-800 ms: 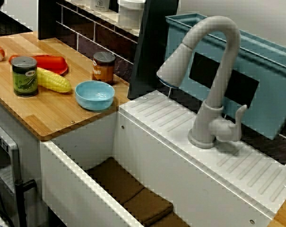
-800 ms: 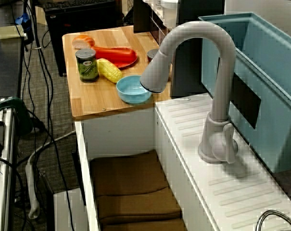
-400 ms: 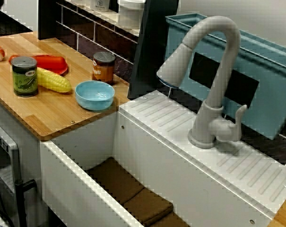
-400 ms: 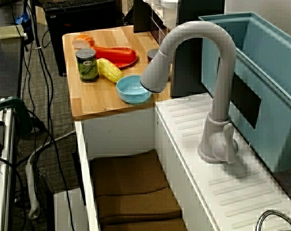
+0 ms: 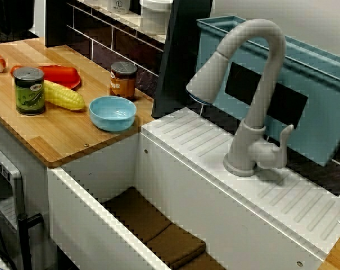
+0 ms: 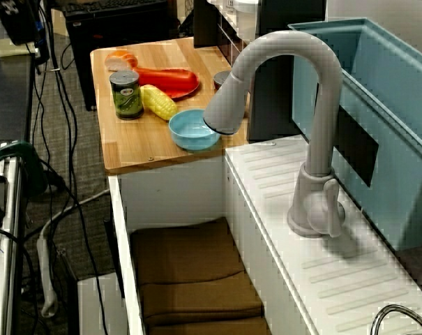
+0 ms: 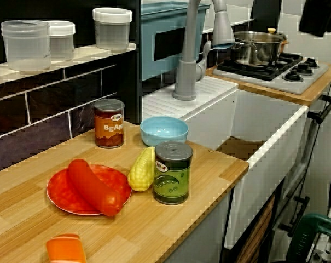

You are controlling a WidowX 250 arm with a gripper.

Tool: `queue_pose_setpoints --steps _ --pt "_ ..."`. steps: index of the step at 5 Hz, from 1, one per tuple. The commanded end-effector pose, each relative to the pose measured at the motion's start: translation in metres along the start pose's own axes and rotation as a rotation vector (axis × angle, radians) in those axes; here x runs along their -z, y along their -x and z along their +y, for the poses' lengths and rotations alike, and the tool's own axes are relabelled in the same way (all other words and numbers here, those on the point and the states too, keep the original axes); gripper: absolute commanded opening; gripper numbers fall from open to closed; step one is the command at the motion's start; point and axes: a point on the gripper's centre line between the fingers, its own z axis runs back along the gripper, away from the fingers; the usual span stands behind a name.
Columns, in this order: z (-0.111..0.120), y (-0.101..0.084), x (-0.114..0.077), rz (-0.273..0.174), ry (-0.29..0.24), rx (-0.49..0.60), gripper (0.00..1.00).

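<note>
Step, as we judge it: free-air approach, nothing gripped. To do it well, we'd come in over the counter (image 5: 63,135) from its open front edge and keep clear of the faucet (image 5: 249,147) neck.

- Red plate (image 7: 58,192) carries a sausage (image 7: 94,186).
- Blue bowl (image 7: 163,131) stands alone, near the can.
- Green can (image 7: 173,172) is upright w/ corn (image 7: 143,169) tight beside it, poss. touching. Any hold on the can should, we think, take the sides away from the corn.
- Orange slice (image 6: 118,61) lies at the counter's far end, well apart from the bowl.

End effector (image 6: 15,21): only a dark shape in the top-left corner of the view along the sink. It is high, off the counter & touching nothing. Nearest to it there are slice & can. Spread or pressed together: we cannot tell.
</note>
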Motion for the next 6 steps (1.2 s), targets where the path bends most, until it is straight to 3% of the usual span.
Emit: queue_pose_setpoints --steps 1,2,3,4,5,6 --pt "-0.009 -0.020 0.036 -0.101 -0.072 0.131 1.00" --pt "-0.018 -0.051 0.052 -0.088 -0.098 0.234 1.00" --pt "-0.025 -0.089 0.064 -0.048 -0.124 0.274 1.00" --pt "-0.023 -0.131 0.077 0.000 -0.188 0.286 1.00" --pt "-0.013 -0.148 0.089 0.027 -0.161 0.332 1.00" --pt "-0.004 -0.146 0.090 0.047 -0.074 0.400 1.00"
